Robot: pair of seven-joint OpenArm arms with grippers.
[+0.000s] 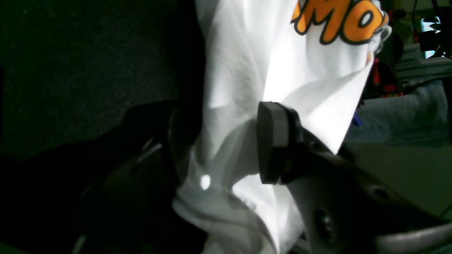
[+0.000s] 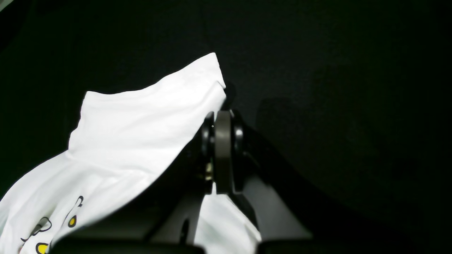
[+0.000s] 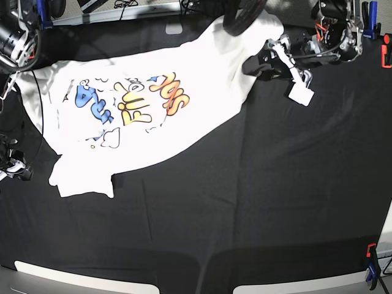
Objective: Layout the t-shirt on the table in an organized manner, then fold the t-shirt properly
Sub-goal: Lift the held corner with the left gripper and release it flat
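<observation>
Currently your left gripper [image 1: 226, 141] is closing on the white printed cotton t-shirt [image 3: 141, 110], while your right gripper is shut on nothing.

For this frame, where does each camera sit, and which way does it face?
Left wrist: on the left arm, facing along the left gripper, its fingers either side of a t-shirt fold.
Right wrist: on the right arm, facing the right gripper, shut on nothing near the shirt's edge.
Base: overhead, looking down on the table; both arms at its far corners.
Shared: every view shows the shirt's print.
</observation>
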